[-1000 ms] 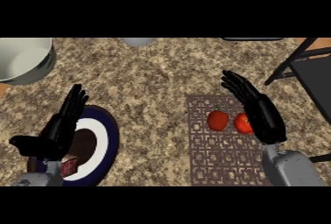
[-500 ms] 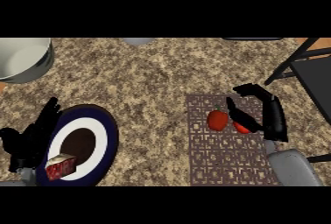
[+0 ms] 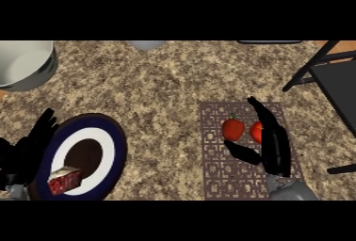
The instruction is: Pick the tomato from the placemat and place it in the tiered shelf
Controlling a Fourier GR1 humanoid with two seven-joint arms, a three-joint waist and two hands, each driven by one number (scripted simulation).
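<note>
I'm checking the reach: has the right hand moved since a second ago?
Yes. The right hand has come down over the placemat and turned, its thumb now under the tomato, fingers beside it.

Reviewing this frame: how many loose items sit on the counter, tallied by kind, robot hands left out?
Red tomato-like fruits on the placemat: 2
Placemat: 1
Plate: 1
Small red box on the plate: 1
Metal pot: 1
Tiered shelf: 1
Items cut off at the top edge: 2
Total: 9
</note>
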